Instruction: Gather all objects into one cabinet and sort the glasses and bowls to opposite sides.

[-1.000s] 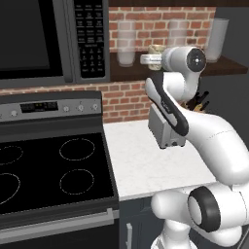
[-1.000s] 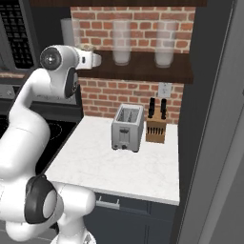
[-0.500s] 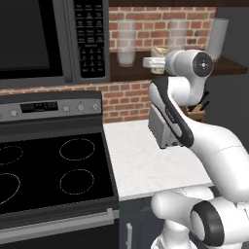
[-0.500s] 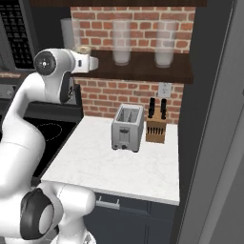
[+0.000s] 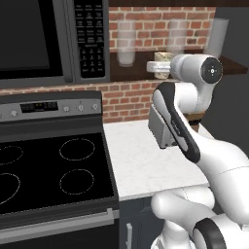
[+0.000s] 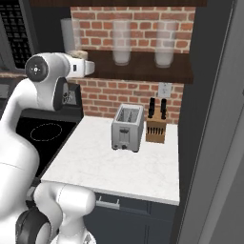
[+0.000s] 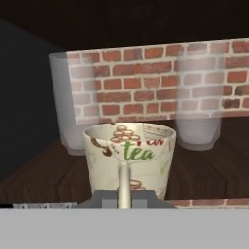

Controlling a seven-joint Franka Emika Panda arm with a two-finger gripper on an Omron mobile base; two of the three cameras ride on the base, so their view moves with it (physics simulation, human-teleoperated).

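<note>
mug [image 7: 129,158] showing cream with brown motifs, green "tea" | shelf niche [image 7: 209,170] showing dark brown wood, red brick | bench [image 6: 124,164] showing white | toaster [image 6: 127,127] showing grey

White counter [image 6: 119,167]: toaster [image 6: 127,127], knife block [image 6: 156,130]. Wooden shelf [image 6: 138,68]: clear glasses [image 6: 121,43].

Cream patterned mug [image 7: 129,158] upright, handle clamped in pincer [image 7: 124,193].
</note>
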